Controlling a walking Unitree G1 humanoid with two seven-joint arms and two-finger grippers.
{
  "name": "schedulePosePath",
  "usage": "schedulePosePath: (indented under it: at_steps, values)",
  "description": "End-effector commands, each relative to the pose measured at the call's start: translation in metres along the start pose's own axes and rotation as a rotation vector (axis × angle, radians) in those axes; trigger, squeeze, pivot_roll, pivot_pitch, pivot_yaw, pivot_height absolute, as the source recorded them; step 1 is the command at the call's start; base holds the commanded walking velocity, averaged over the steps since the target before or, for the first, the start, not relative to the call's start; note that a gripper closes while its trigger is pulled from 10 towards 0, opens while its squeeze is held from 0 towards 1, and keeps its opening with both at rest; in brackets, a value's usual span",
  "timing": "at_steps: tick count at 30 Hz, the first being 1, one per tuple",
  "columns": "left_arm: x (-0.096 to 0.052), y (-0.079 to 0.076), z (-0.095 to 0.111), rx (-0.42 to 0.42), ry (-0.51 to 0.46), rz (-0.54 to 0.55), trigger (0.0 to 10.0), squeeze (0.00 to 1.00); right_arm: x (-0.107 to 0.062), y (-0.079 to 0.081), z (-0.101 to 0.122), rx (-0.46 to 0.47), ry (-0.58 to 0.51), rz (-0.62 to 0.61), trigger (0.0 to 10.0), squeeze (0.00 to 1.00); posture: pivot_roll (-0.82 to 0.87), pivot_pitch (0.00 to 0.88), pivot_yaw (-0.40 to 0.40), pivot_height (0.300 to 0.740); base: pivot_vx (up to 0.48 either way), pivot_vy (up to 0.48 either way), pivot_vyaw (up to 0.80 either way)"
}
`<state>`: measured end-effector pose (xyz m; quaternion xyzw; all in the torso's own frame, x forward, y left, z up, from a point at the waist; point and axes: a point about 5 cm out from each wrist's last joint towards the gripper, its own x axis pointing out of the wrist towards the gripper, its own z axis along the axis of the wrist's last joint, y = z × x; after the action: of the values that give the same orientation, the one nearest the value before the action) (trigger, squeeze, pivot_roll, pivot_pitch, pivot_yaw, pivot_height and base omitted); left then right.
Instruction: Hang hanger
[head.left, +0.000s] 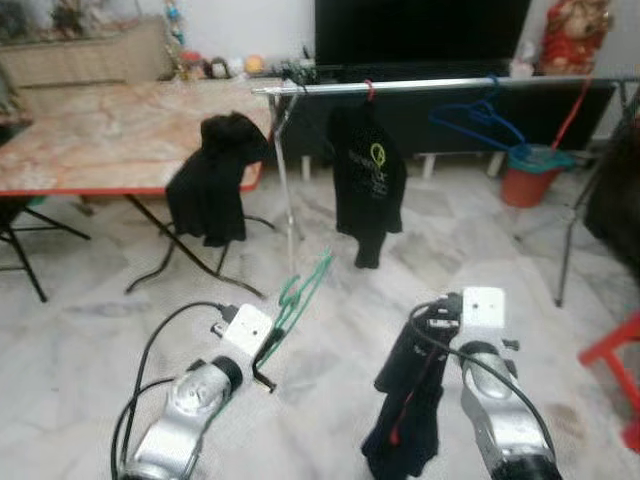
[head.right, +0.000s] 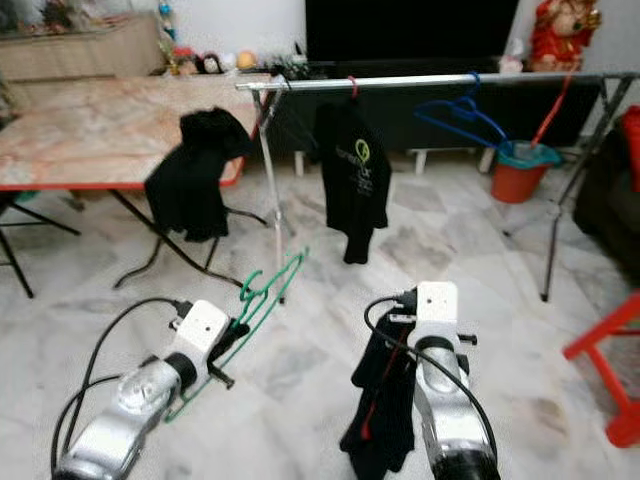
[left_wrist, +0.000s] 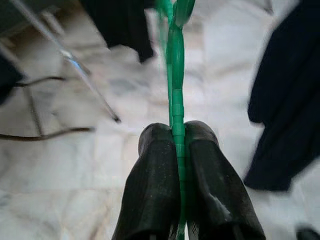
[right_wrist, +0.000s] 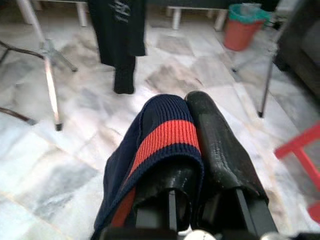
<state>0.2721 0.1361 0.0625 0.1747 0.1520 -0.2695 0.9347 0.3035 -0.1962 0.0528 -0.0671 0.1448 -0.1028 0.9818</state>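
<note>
Green hanger is the task's thing: its thin plastic bar runs straight out between the left gripper's two black fingers, which are pressed together on it, pinching it; its hook end points ahead of the fingertips toward the clothes rail. Largest ahead is the marble-topped folding table with a black garment draped over its corner. On the rail hangs a black shirt with a green-and-white logo, its lettering too blurred to read, and a blue hanger. The right gripper pinches a navy garment with a red stripe, folded over one finger.
</note>
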Motion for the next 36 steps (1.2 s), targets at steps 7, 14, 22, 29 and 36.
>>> schedulePosePath:
  at_steps: [7, 14, 22, 29, 36]
  values:
    - [0.001, -0.007, -0.006, 0.166, 0.142, -0.229, 10.0, 0.0, 0.018, 0.009, 0.012, -0.063, 0.05, 0.009, 10.0, 0.0, -0.09, 0.0, 0.018, 0.74, 0.0, 0.0, 0.0]
    - [-0.005, -0.005, -0.003, 0.274, 0.231, -0.437, 10.0, 0.0, 0.027, 0.025, 0.016, -0.175, 0.091, 0.077, 10.0, 0.0, -0.09, 0.0, 0.014, 0.74, 0.0, 0.0, 0.0]
    - [-0.015, -0.011, 0.007, 0.25, 0.236, -0.623, 10.0, 0.0, 0.03, 0.035, 0.017, -0.178, 0.107, 0.094, 10.0, 0.0, -0.09, 0.0, 0.011, 0.74, 0.0, 0.0, 0.0]
    - [-0.019, -0.017, 0.019, 0.182, 0.182, -0.713, 10.0, 0.0, 0.031, 0.036, 0.016, -0.183, 0.109, 0.091, 10.0, 0.0, -0.08, 0.0, 0.008, 0.74, 0.0, 0.0, 0.0]
    - [-0.017, -0.019, 0.022, 0.155, 0.165, -0.709, 10.0, 0.0, 0.031, 0.04, 0.015, -0.189, 0.111, 0.106, 10.0, 0.0, -0.08, 0.0, 0.007, 0.74, 0.0, 0.0, 0.0]
